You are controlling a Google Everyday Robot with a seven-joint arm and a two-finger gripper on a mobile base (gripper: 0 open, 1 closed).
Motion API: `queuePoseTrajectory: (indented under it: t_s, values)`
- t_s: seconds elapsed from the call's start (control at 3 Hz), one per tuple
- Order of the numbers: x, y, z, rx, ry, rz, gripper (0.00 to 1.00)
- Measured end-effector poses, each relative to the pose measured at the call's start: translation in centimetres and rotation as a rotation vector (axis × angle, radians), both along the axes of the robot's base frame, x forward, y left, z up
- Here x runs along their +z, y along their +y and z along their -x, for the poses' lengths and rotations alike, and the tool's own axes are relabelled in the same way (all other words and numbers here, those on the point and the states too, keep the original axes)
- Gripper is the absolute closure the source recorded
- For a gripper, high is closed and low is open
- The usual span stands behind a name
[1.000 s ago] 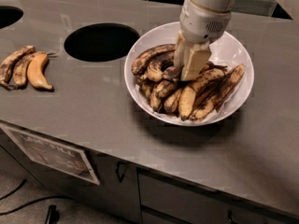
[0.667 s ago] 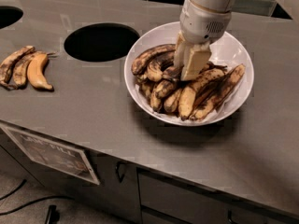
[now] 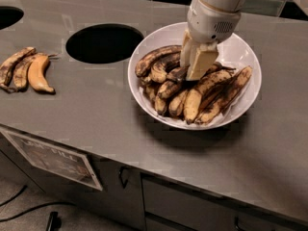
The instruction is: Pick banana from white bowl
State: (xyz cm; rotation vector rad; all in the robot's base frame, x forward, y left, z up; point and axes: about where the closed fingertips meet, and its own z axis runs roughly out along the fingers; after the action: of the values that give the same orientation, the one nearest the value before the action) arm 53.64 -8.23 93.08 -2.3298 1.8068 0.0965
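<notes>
The white bowl [image 3: 240,47] stands on the grey counter at centre right and holds several overripe bananas. The darkest, almost black banana [image 3: 176,73] lies in the middle of the pile, its end running under the gripper. My gripper [image 3: 194,75] hangs from the white arm at the top and is lowered into the bowl, with its cream tips resting on the pile at that dark banana. The part of the banana beneath the gripper is hidden.
Three small bananas [image 3: 26,71], one of them orange-yellow, lie on the counter at the left. A round dark hole [image 3: 103,43] opens in the counter just left of the bowl, and another [image 3: 7,16] at the far left. The counter's front edge has cabinets below.
</notes>
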Motion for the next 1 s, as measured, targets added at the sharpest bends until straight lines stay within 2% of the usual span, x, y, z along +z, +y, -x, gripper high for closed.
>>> queuePoseTrajectory:
  t_s: [0.33, 0.67, 1.0]
  values:
    - [0.7, -0.8, 0.5, -0.088, -0.033, 0.069, 1.0]
    - [1.0, -2.5, 0.9, -0.224, -0.047, 0.132, 1.0]
    - [1.1, -3.6, 1.2, -0.315, -0.043, 0.199, 1.0]
